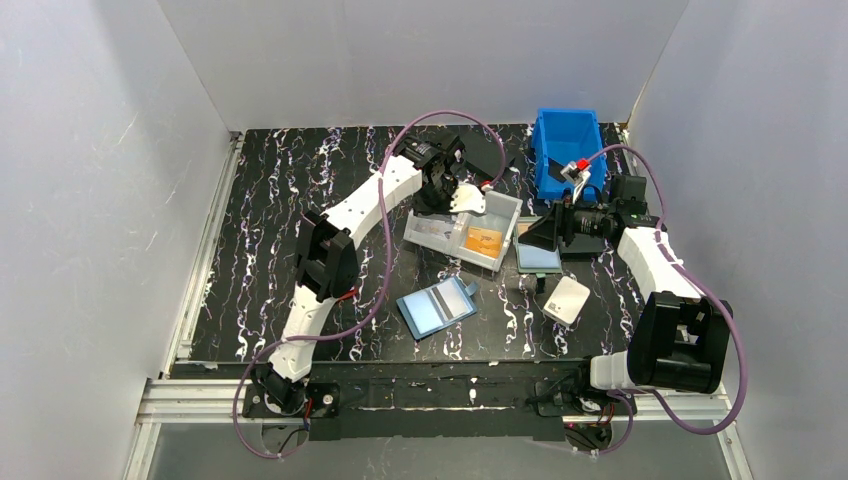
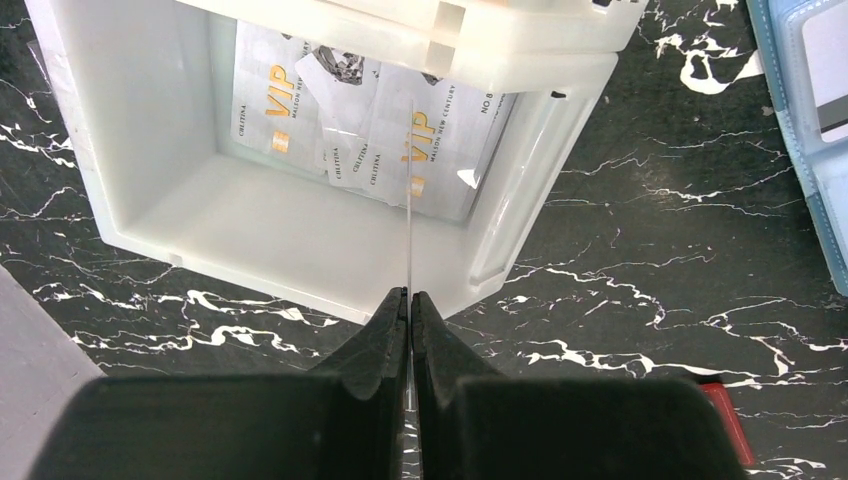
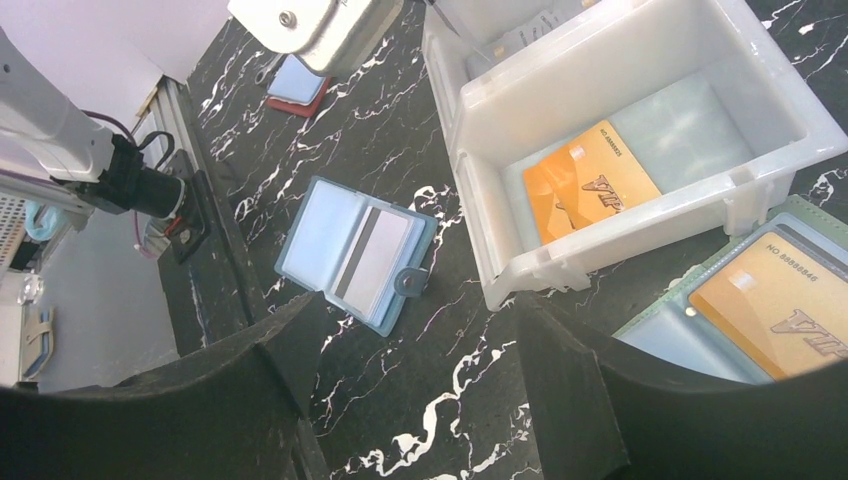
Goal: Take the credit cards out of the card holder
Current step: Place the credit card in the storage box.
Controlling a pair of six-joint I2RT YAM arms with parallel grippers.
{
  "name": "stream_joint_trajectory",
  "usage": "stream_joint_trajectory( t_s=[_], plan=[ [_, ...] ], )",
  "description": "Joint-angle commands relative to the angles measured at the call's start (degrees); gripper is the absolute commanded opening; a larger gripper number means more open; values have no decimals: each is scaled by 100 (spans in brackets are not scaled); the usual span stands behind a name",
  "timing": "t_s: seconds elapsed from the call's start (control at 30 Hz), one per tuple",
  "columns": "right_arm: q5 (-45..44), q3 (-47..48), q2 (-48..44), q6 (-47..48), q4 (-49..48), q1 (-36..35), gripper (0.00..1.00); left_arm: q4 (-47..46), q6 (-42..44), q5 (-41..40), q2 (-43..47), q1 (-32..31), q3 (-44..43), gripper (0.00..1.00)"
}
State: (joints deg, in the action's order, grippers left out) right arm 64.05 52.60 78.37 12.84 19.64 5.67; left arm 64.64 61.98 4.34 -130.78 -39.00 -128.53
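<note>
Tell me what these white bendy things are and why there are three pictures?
They are two robot arms bolted to a black table. Each ends in a two-finger gripper, a bit like a hand. One picture looks down from above. The other two come from little cameras on the arms' wrists, so you see each gripper's own black fingers close up.

The left gripper is shut on a thin card, seen edge-on, held over a white tray with more cards lying inside. The right gripper is open and holds nothing.

On the table lies an open light-blue card holder with one card still in a pocket. The tray's other half holds overlapping orange cards. A blue bin stands at the back.
</note>
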Motion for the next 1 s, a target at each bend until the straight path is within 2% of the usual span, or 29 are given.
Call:
stream_joint_trajectory(
  t_s=[0.0,0.97],
  plan=[
    [194,-79,-15,-84,-180,47,78,8,78,150,-17,34,-140,0],
    [305,-127,-41,-197,-276,159,78,-238,36,504,-441,131,194,3]
  ],
)
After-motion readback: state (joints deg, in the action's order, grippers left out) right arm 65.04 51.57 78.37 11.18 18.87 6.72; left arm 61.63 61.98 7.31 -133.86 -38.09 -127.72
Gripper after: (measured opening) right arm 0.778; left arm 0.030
